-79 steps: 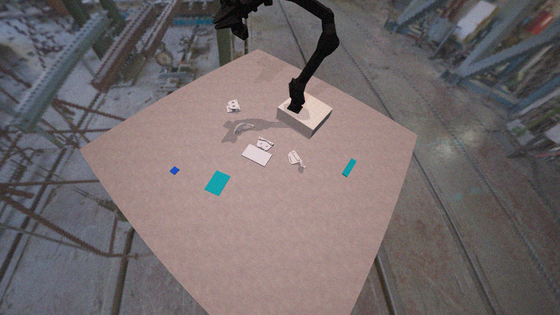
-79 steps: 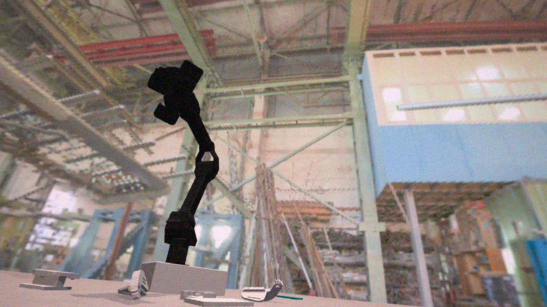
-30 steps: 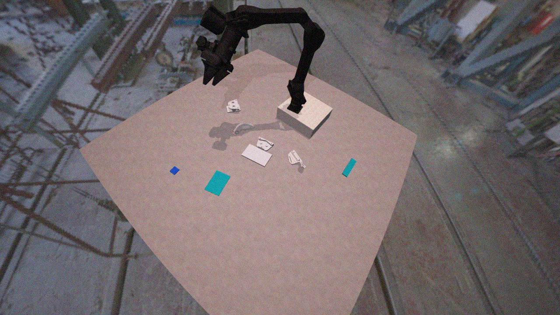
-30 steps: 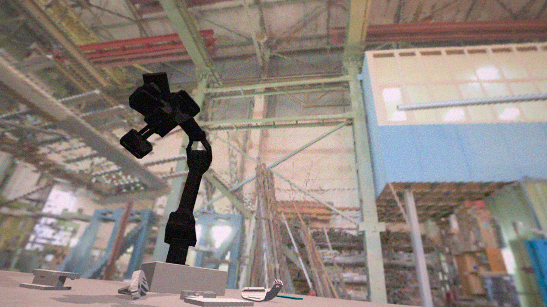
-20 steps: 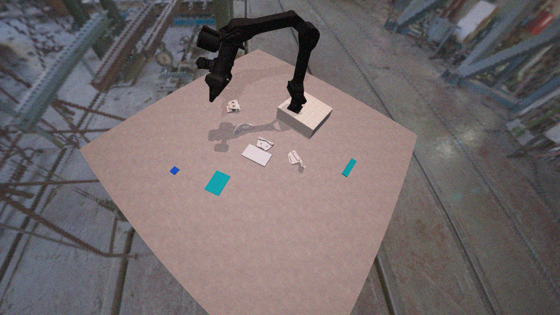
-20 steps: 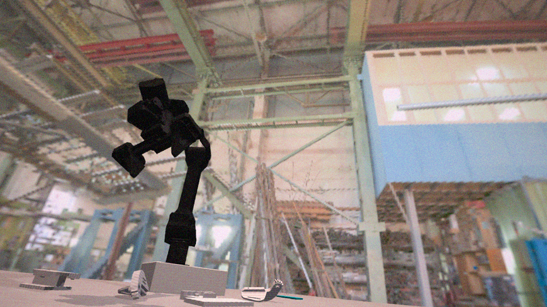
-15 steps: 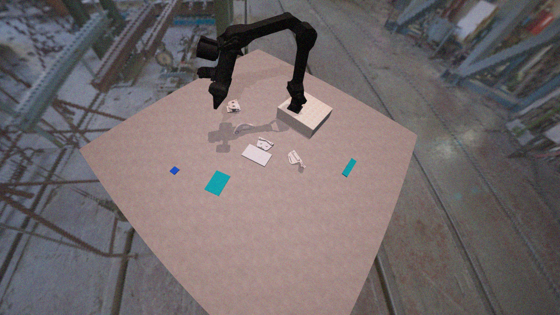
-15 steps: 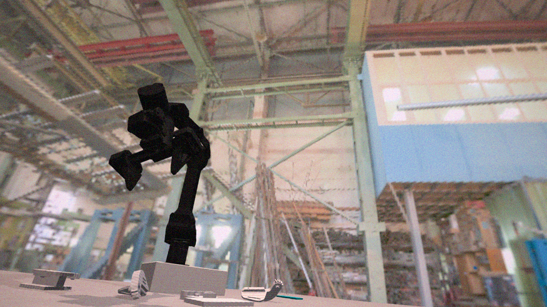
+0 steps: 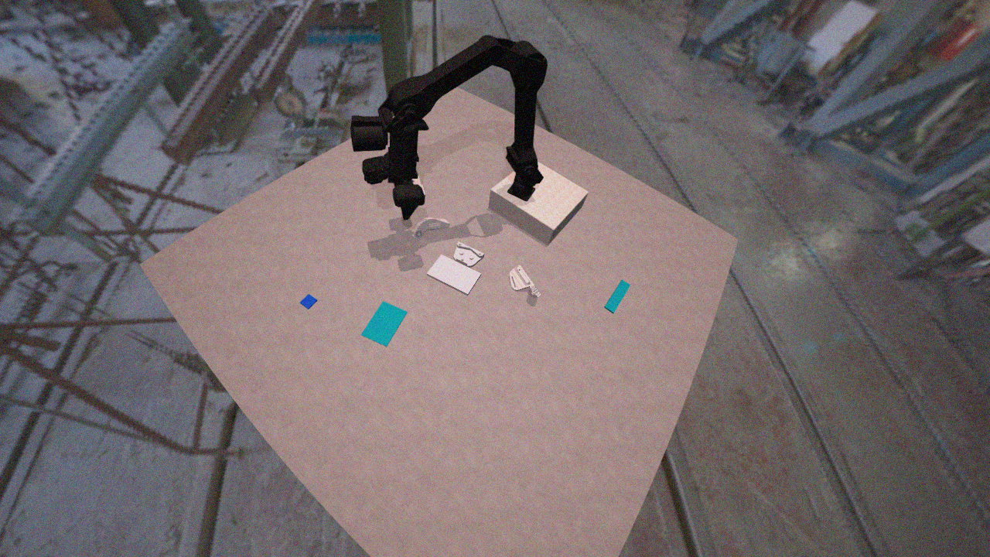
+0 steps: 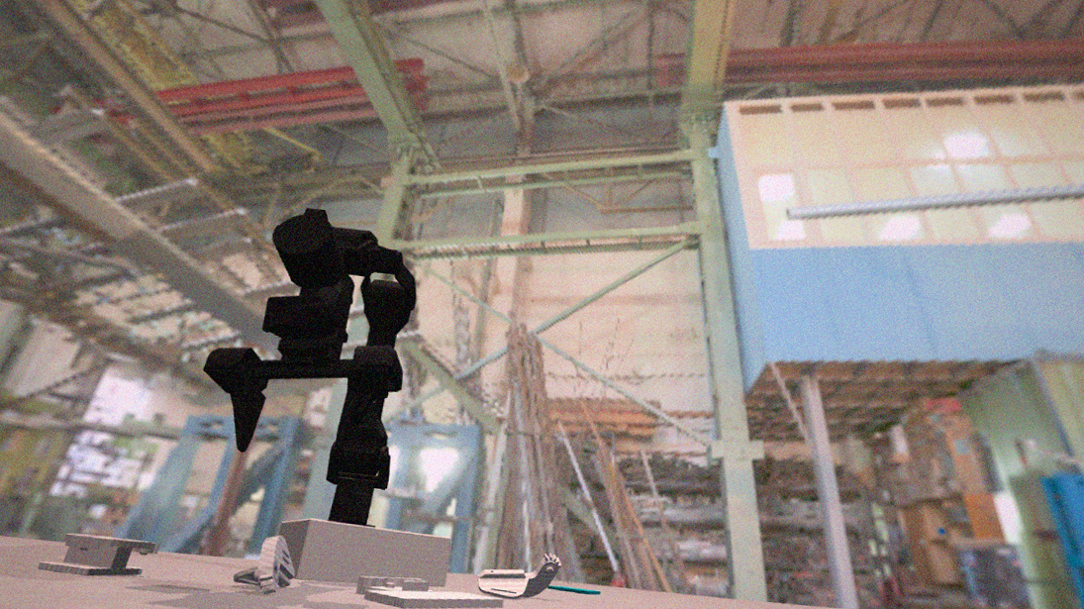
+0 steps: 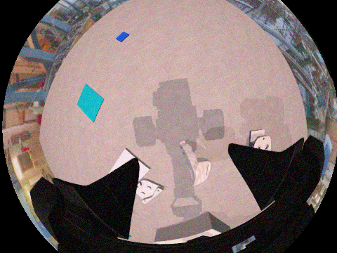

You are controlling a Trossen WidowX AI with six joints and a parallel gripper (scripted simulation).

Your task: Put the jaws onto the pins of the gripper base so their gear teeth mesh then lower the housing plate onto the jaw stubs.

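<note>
Hovering above a curved jaw (image 9: 433, 223) (image 10: 275, 563) (image 11: 202, 171), I hold the gripper (image 9: 407, 213) (image 10: 244, 446) (image 11: 185, 157) wide and empty — presumably to straddle it for grasping.

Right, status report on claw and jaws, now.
Claw open, holding nothing, above the table. Both jaws, curved one and toothed one, loose on the table, unmounted.

Arm: is rising from its base, bending over at the elbow and reaching outward; the black links (image 9: 449, 74) (image 10: 367, 410) are forming an arch in the top view.
Wrist: is hanging from the arm's outer end, the wrist section (image 9: 403, 152) (image 10: 313, 320) pointing downward.
Gripper: the gripper (image 9: 406, 216) (image 10: 243, 448) (image 11: 185, 157) is facing down, holding nothing.
Fingers: both fingers are standing wide apart.
</note>
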